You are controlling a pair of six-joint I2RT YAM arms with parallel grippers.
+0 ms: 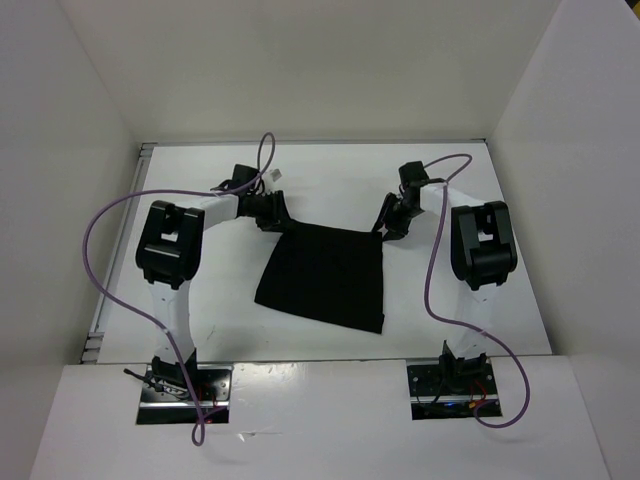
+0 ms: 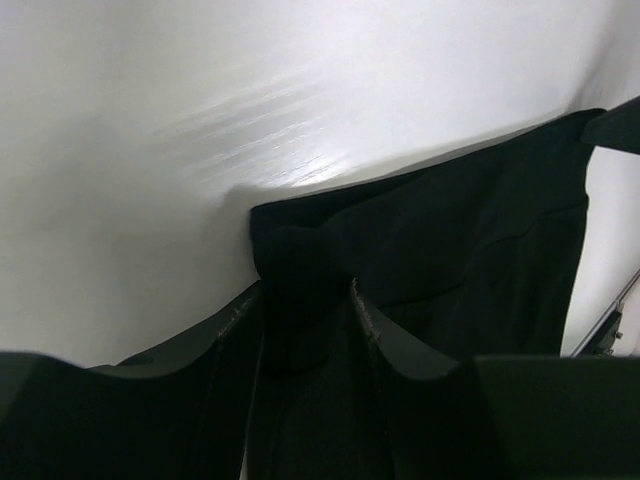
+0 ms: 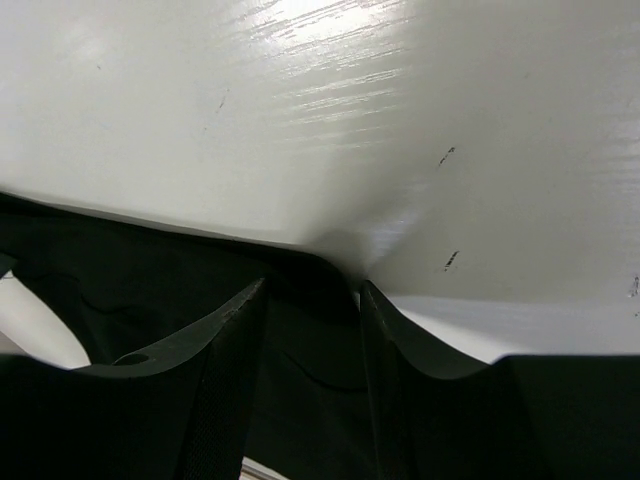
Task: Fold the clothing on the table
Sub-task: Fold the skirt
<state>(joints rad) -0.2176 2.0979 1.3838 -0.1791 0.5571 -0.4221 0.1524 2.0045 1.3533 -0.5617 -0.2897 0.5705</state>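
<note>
I find the garment (image 1: pixel 325 280) flat on the table (image 1: pixel 330 180), each far corner lying between a pair of fingers. Left gripper (image 2: pixel 305 290): fingers part-way apart, bunched corner filling the gap. Right gripper (image 3: pixel 312 285): same gap, hem just beyond the tips. I cannot tell whether either is clamped. Both corners are taken, I judge, so the far edge folds evenly toward me
</note>
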